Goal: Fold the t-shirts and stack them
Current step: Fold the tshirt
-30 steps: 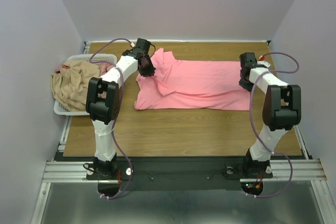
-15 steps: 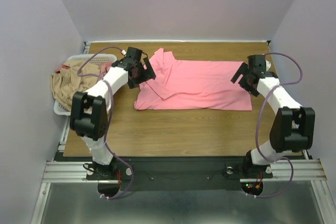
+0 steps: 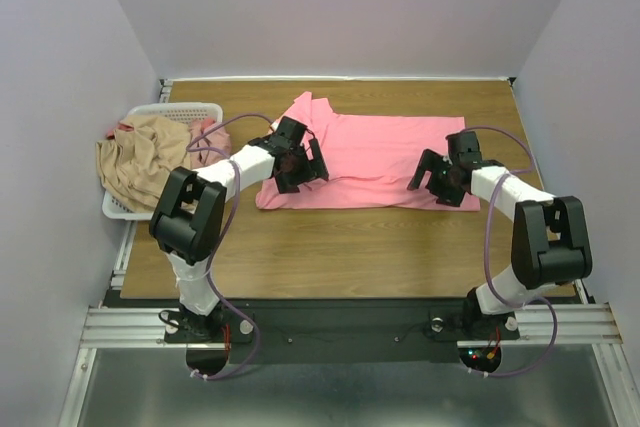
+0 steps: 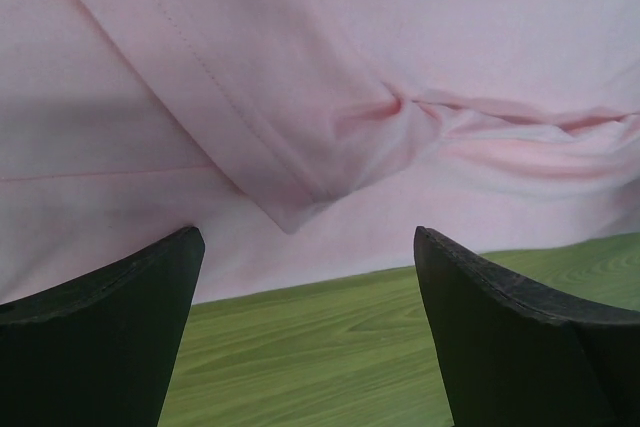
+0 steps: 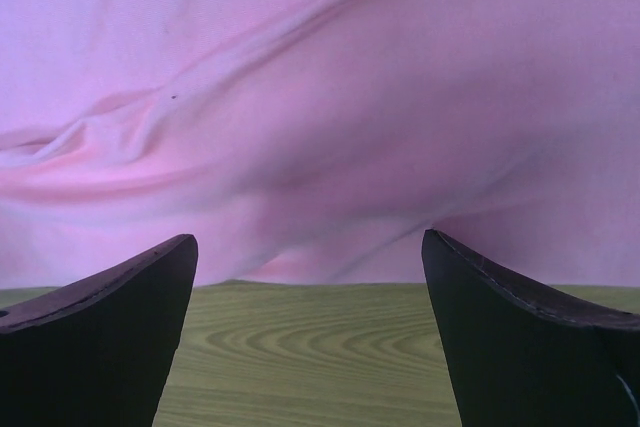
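A salmon-pink t-shirt (image 3: 375,157) lies flat across the back half of the wooden table (image 3: 350,247), with a sleeve folded in at its left end. My left gripper (image 3: 303,167) hovers over the shirt's near-left part. In the left wrist view the left gripper (image 4: 305,247) is open, with bare wood and the shirt's near hem (image 4: 290,212) between the fingers. My right gripper (image 3: 432,175) is low over the near-right part. In the right wrist view the right gripper (image 5: 309,247) is also open, with nothing between its fingers. A tan-beige t-shirt (image 3: 140,162) is heaped in the basket, with a bit of dusty pink cloth (image 3: 205,129) beside it.
A white slatted basket (image 3: 185,109) stands at the table's left edge, and the tan cloth spills over its side. Walls close in on the left, the back and the right. Bare wood runs between the shirt and the arm bases.
Both grippers have opened wide and let go of the shirt. They have swung from its outer ends inward and toward its near edge. The shirt lies a little flatter.
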Available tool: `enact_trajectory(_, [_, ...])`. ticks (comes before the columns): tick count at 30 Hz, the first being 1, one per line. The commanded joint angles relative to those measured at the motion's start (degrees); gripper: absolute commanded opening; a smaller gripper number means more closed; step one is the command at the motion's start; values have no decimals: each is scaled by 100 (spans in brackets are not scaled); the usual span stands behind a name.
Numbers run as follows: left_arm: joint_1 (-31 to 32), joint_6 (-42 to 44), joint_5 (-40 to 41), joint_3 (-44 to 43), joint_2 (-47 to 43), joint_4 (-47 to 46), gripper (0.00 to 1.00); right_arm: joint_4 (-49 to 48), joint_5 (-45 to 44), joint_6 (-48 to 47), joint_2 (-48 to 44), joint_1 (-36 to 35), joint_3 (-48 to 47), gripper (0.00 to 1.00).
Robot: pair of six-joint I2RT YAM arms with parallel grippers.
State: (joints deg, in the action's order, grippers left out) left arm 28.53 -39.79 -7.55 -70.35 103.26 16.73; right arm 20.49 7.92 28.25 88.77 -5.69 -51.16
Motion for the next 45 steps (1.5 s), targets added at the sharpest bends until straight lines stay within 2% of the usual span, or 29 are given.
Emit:
enact_trajectory(1, [12,-134,-18,-287,-43,-205,99,-423,-10,-74,78,16,27,100])
enact_trajectory(22, [12,-240,-221,-1042,923,-478,99,-476,-449,-48,263,16,264,100])
enact_trajectory(25, [-6,-187,-194,-1367,1151,-391,99,-476,-467,-48,298,7,317,100])
enact_trajectory(33, [-111,190,-10,-3229,2135,-100,99,-467,-608,-74,307,7,396,100])
enact_trajectory(37, [-146,586,201,-4442,2698,583,98,-449,-616,-100,255,7,396,100])
enact_trajectory(40, [-146,823,509,-4611,2420,700,98,-449,-669,-100,254,7,405,100])
enact_trajectory(45, [-146,833,975,-3523,1156,428,98,-432,-591,-162,237,7,308,100])
